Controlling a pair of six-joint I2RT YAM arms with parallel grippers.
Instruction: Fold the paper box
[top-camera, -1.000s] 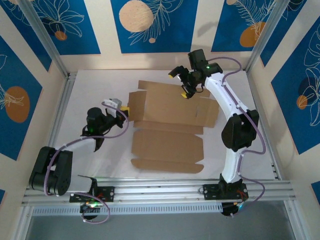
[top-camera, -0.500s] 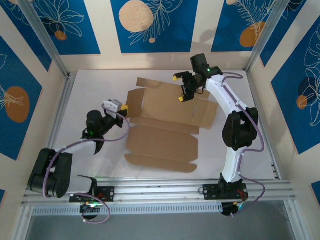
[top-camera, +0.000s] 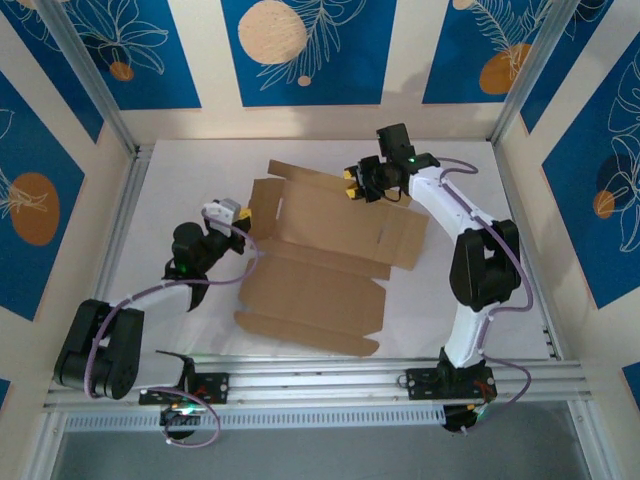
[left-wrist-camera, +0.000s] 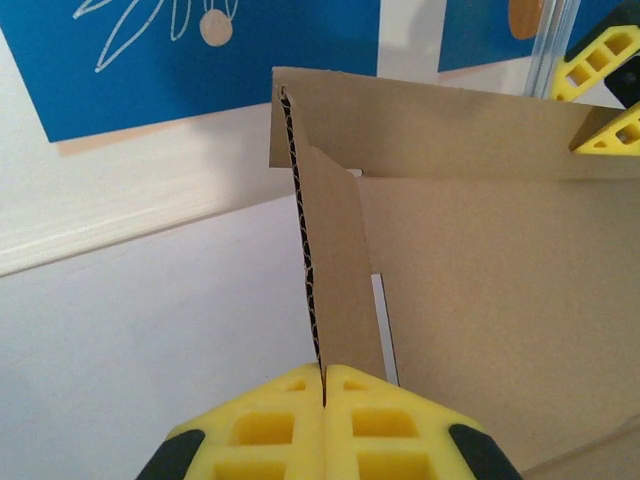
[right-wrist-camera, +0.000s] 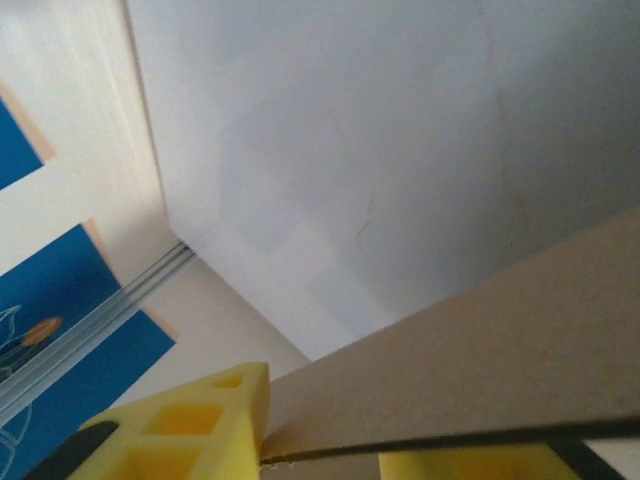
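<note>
Your left pincer (left-wrist-camera: 324, 385) clamps the paper box (top-camera: 325, 228) and your right pincer is closing on it; pull them apart once both grip it and it could tear.

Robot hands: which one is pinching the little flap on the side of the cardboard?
The left gripper: it is shut on the small side flap at the left end of the box. The right gripper is at the far edge instead.

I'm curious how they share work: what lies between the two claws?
The paper box, a creased brown cardboard sheet, spans the stretch from left gripper to right gripper, seen in the top view.
</note>
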